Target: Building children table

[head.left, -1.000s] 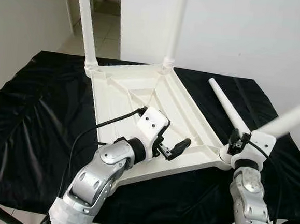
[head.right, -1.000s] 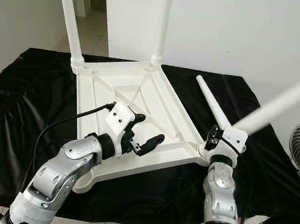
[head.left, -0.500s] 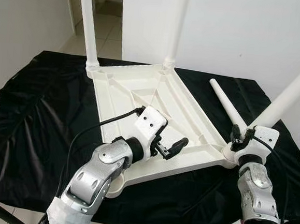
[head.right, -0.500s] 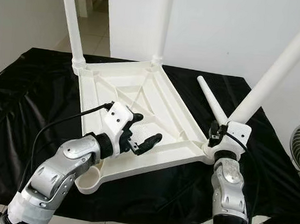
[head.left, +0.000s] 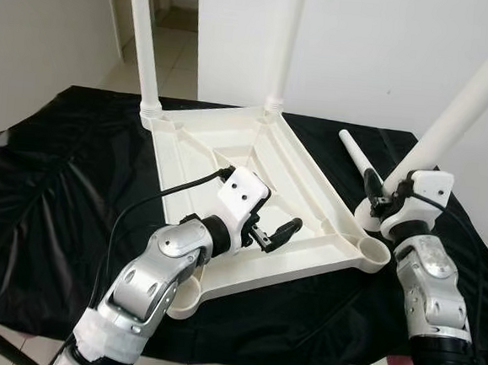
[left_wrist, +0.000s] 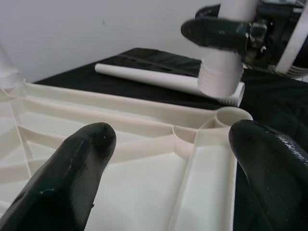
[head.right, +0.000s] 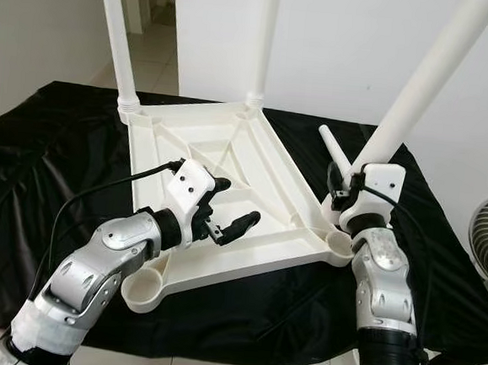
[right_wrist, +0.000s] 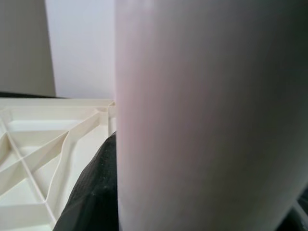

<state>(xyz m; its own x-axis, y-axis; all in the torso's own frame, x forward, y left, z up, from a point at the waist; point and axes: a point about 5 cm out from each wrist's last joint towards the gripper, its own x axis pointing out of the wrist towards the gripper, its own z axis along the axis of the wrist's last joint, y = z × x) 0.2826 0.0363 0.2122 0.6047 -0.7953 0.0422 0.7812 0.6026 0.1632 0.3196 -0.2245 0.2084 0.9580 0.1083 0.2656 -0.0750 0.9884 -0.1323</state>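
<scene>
- The right gripper [head.left: 384,202], at the right of the head views, is clamped on the lower end of a white table leg [head.right: 412,86] that slants up out of the top right corner of the frame; its threaded end [left_wrist: 219,79] hangs just above and beside the empty corner socket [head.left: 373,252], not yet in it.
- The left gripper [head.left: 275,232], in the middle of the frame, has its fingers [left_wrist: 79,163] spread apart and holds nothing — it hovers over the ribbed underside of the upturned tabletop [head.left: 229,156], and I cannot tell whether it touches the plastic.
- Two legs already stand in the far corners, at the upper left [head.left: 141,39] and upper centre [head.left: 285,42]; a spare leg [head.left: 360,162] lies on the black cloth [head.left: 49,184] just behind the held one.
- Likely risk: the leg is tilted, so pressed down as it is the thread could bite crooked or ride the socket rim and skid off.
- With the left gripper not gripping, a push or twist may slide the tabletop on the slick cloth.
- The long leg is held near its base, so it could lever in the grip — or knock the spare leg rolling.
</scene>
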